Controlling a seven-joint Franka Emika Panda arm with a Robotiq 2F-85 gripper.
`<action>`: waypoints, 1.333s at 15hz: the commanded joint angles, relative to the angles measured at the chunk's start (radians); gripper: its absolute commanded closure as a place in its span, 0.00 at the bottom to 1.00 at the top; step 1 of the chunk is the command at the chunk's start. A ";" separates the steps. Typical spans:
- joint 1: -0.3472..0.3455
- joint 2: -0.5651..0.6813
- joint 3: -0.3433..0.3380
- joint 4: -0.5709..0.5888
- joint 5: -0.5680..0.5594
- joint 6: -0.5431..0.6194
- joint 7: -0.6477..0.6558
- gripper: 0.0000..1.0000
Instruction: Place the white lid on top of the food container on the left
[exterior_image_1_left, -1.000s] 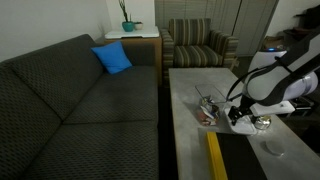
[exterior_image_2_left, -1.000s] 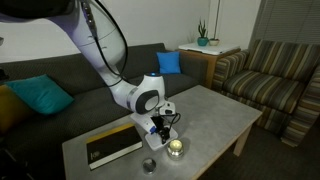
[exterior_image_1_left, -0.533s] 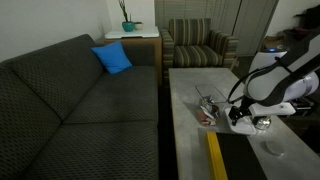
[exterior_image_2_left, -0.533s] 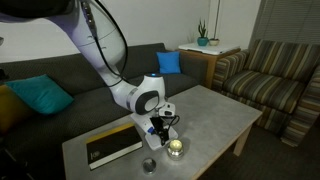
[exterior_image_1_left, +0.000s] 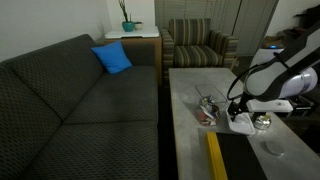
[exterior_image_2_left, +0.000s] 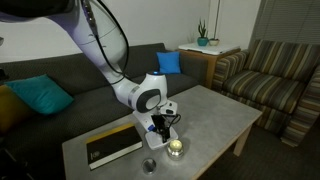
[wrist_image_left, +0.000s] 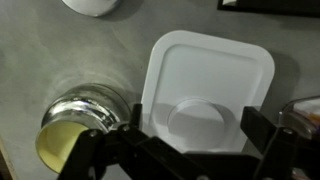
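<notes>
Two jaws on the lone arm stand spread wide and released over the white lid, gripping nothing. The lid lies flat on the grey bench at centre frame in the wrist view, with one jaw off its lower left edge and the other off its lower right. Its long axis appears to run from bottom to top of that frame, crosswise to the line between the jaws, so they bracket its shorter span. Whether either tip touches the rim cannot be told. The food container, dark and reddish inside, sits on the bench just left of the lid in an exterior view and shows at the right edge of the wrist view. A round container with yellowish contents crowds the lid from lower left. The coming move looks to be a closing on the lid, then a short carry sideways to the food container.
</notes>
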 joint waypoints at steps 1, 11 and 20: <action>-0.001 0.000 -0.010 0.029 0.020 -0.020 0.003 0.00; -0.011 -0.001 0.006 0.032 0.028 -0.026 -0.012 0.39; -0.011 -0.001 0.002 0.031 0.024 0.008 -0.018 0.73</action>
